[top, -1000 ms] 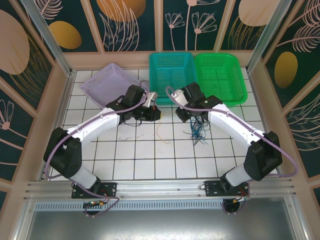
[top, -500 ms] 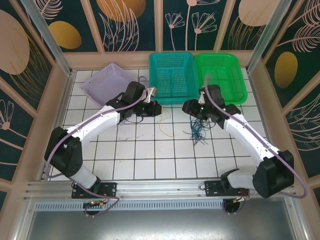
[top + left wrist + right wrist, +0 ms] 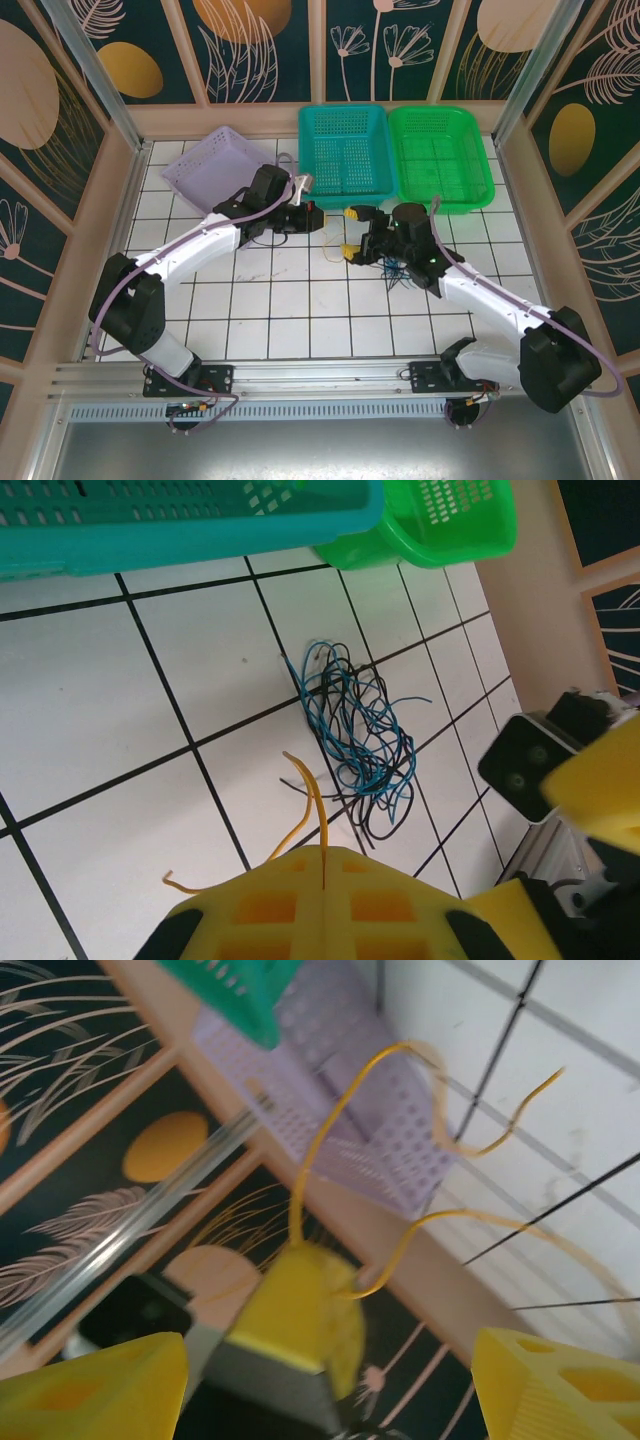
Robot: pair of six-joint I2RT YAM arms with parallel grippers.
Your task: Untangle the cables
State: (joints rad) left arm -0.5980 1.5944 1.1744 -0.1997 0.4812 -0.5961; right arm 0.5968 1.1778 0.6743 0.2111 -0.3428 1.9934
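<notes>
**A:** Nearest us is the white tiled table (image 3: 280, 310), with both arms reaching in toward the middle. What's the left gripper (image 3: 312, 214) doing?

**B:** Clenched tight! On its own wrist camera the two yellow fingers (image 3: 270, 910) press together. A thin yellow wire (image 3: 306, 792) pokes out of the seam between them and curls off over the tiles.

**A:** And the right gripper (image 3: 350, 232)?

**B:** Spread wide, pinching nothing. It sits just beside the left one, facing it. On the right wrist camera the yellow wire loops up from the left gripper's tip, between the right's two parted fingers (image 3: 95, 1385).

**A:** Where are the other cables?

**B:** There's a tangle of blue and black wires (image 3: 396, 268) flat on the tiles, just right of the open gripper and partly hidden by the right arm from overhead. Neither gripper touches it. The yellow wire's free end is well clear of it, to the left.

**A:** And farther back?

**B:** Three along the far edge: a lilac basket (image 3: 180, 172) set at an angle on the left, a teal basket (image 3: 306, 150) in the middle, and a green basket (image 3: 486, 170) right against it.
</notes>
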